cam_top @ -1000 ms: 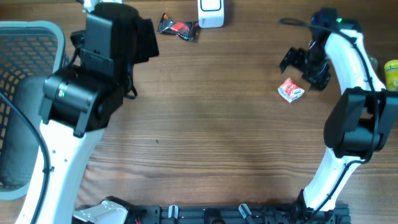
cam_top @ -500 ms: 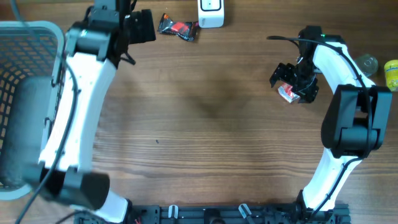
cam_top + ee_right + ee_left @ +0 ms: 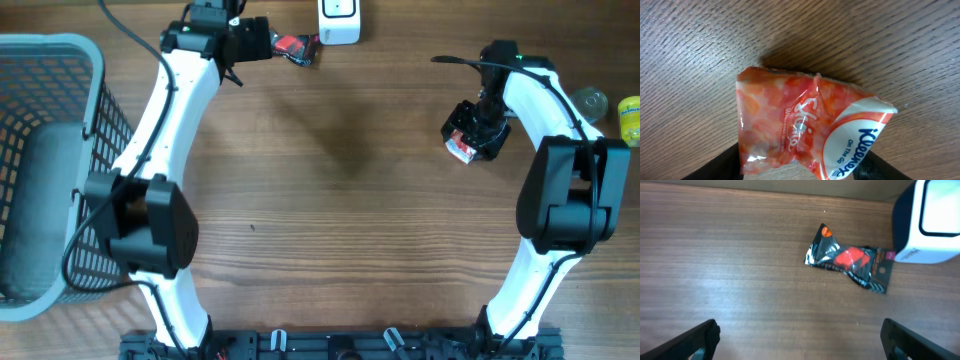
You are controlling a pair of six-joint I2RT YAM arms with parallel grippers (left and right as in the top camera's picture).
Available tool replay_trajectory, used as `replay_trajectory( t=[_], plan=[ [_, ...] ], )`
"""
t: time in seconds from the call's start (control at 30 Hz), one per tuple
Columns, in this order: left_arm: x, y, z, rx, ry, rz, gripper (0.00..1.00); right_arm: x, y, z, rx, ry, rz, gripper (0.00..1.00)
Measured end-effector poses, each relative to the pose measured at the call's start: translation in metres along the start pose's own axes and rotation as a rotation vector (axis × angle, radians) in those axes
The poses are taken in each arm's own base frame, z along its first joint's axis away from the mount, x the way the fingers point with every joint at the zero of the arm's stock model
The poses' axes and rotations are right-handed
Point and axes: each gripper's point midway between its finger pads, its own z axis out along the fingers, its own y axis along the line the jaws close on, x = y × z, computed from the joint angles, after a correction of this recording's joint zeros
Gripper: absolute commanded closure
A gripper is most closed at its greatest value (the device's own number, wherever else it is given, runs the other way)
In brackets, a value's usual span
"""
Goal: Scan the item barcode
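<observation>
1. Right jaws flank the orange-white Kleenex tissue pack (image 3: 805,130) on the wooden bench (image 3: 340,200); whether they clamp it, I cannot tell.
2. Left jaws wide, empty; black-red foil packet (image 3: 847,262) ahead.
3. Grey mesh basket (image 3: 60,42): contents unclear.

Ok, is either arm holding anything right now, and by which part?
Left end effector holds nothing, open above the black-and-red packet. Right end effector straddles the tissue pack at its two sides; whether it grips yet cannot be told.

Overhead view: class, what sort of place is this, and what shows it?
Probably a mock shop checkout for robots: a white scanner-like box, a grey mesh basket, and a tissue pack.
</observation>
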Motion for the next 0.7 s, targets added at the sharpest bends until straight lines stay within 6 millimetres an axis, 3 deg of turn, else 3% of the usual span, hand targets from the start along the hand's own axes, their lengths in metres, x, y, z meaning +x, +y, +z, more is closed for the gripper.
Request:
replay_trajectory(
  t=[0.13,0.4,0.57,0.7],
  plan=[
    [0.01,-0.005,0.031,0.008,0.022,0.003,0.0,0.0,-0.002,0.0,0.009,-0.002,0.008,0.54],
    [0.037,-0.024,0.086,0.089,0.077,0.006,0.0,-0.002,-0.005,0.0,0.03,-0.013,0.014,0.7],
    [0.049,-0.035,0.103,0.146,0.101,0.005,0.0,-0.005,-0.006,-0.002,0.043,-0.032,-0.014,0.82],
    [0.057,-0.039,0.111,0.166,0.123,0.005,0.0,-0.014,-0.009,-0.003,0.04,-0.061,-0.032,0.81]
  ],
)
